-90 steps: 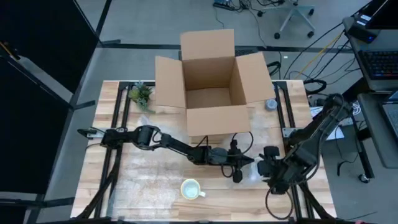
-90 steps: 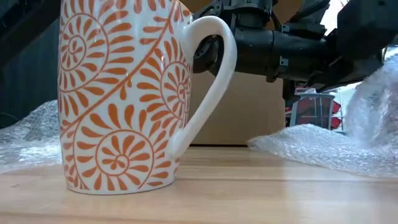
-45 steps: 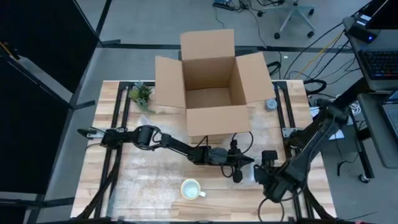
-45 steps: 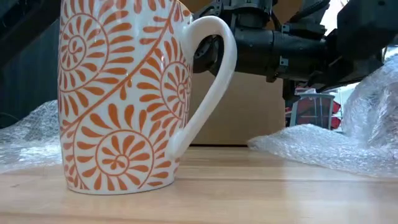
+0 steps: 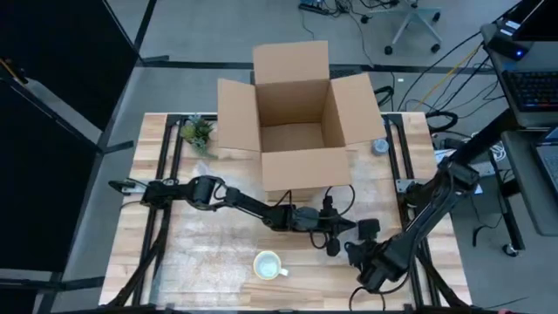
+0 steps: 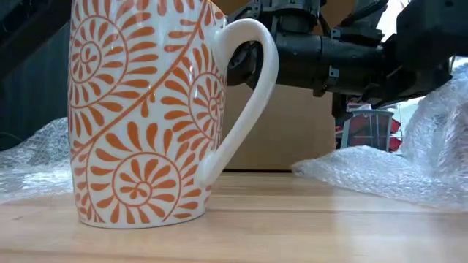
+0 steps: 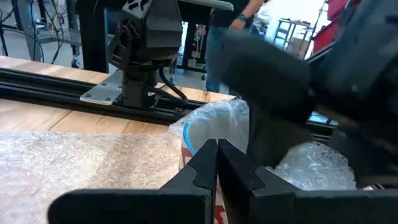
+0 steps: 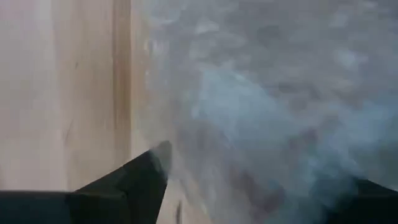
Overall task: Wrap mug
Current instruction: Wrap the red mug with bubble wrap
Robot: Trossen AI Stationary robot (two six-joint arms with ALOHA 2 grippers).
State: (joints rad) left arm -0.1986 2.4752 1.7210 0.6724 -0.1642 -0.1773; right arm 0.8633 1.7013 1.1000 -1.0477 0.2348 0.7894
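Note:
The white mug with an orange leaf pattern (image 6: 139, 109) stands upright on its base near the table's front edge (image 5: 268, 264), handle toward the right. Clear bubble wrap (image 5: 227, 231) lies spread on the table behind it and bunches up at the right (image 6: 431, 146). My left gripper (image 5: 334, 242) reaches in from the left, right of the mug, shut at the bunched wrap (image 7: 217, 124). My right gripper (image 5: 356, 251) hovers open just right of it, with wrap (image 8: 261, 112) between and beyond its fingers; whether they touch it does not show. My left gripper is shut at the raised part of the bubble wrap (image 7: 208, 134), its fingertips (image 7: 208, 158) pressed together and slanting down from the table's left. The fingers themselves hide how much wrap lies between them. The rest of the sheet lies on the table.
An open cardboard box (image 5: 292, 122) stands at the far middle, a small plant (image 5: 198, 131) to its left and a grey roll (image 5: 380, 146) to its right. Black rails (image 5: 161, 174) run along both table sides. A person (image 7: 224, 25) stands beyond the table.
My right gripper has moved toward the table's near edge and leftward, closing on the left gripper and the mug. The left arm and the mug have stayed where they were.

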